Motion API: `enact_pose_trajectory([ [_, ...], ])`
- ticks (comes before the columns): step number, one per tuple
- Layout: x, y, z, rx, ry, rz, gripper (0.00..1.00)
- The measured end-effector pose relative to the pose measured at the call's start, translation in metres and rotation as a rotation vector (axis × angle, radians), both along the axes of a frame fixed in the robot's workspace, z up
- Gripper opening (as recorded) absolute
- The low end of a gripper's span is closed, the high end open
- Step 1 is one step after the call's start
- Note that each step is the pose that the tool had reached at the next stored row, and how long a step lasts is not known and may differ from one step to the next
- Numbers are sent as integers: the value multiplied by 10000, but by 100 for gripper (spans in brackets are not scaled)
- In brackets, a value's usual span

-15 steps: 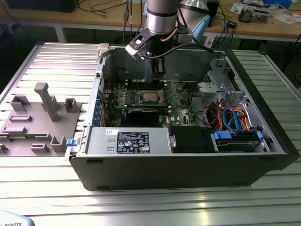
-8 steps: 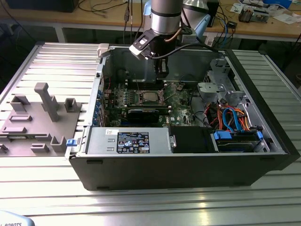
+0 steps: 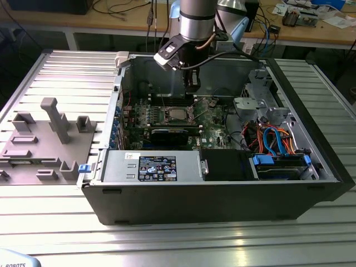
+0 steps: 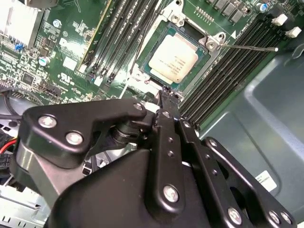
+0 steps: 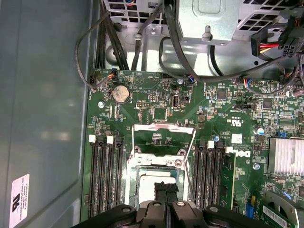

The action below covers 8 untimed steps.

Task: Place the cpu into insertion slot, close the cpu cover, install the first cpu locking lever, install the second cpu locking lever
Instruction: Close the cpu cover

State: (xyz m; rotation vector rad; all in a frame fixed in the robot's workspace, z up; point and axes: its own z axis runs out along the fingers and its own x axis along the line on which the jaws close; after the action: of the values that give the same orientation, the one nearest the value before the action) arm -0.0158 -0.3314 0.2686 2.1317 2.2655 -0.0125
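Worktop: a ribbed aluminium worktop (image 3: 183,245) is seen in the exterior view. An open computer case (image 3: 222,192) is carried near its middle, and a grey fixture (image 3: 55,122) is set by its edge at the exterior view's left.
Motherboard: the green motherboard (image 3: 214,128) is laid flat on the case floor, so the socket can be reached from above.
Cpu: the cpu (image 4: 173,59) is seated in the insertion slot (image 4: 207,53), pale face up.
Cpu cover: the cpu cover (image 5: 164,127) appears hinged back off the slot, so the chip is uncovered.
Lever: a thin locking lever (image 4: 249,47) is seen sticking out free.
Hand: the hand (image 4: 165,94) is clenched, with nothing seen between its fingers. It is held well above the board, clear of the slot, and a closed tip is judged to suit pressing thin metal parts.
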Motion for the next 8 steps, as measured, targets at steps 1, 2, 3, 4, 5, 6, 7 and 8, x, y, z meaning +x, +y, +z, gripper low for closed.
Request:
enact_pose_trajectory([
  [1,1,0,0,0,0,0,11],
  [2,1,0,0,0,0,1,11],
  [3,3,0,0,-1,0,1,11],
  [4,9,0,0,0,0,2,11],
  [5,17,0,-1,1,-1,2,11],
  [6,24,0,0,0,0,1,11],
  [7,29,0,-1,1,0,0,11],
  [8,38,0,-1,0,0,1,11],
])
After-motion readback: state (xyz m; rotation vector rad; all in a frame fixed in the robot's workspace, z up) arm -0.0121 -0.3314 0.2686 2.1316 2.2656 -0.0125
